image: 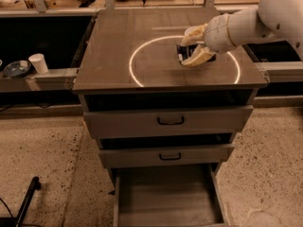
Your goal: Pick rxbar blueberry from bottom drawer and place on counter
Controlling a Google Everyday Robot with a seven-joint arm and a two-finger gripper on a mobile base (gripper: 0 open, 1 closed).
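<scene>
My gripper (188, 45) reaches in from the right over the counter (118, 51), inside the bright white ring (137, 60). Its cream fingers (199, 56) are opening around the rxbar blueberry (183, 52), a small dark bar with white lettering. The bar sits low over the counter near the ring's middle; I cannot tell whether it touches the surface. The bottom drawer (124, 207) is pulled open below, and its flat floor holds nothing.
Two shut grey drawer fronts with black handles (170, 120) (169, 156) sit above the open drawer. A white cup (38, 63) and a dark dish (16, 69) stand on the ledge at left. A black rod (27, 198) lies on the floor at lower left.
</scene>
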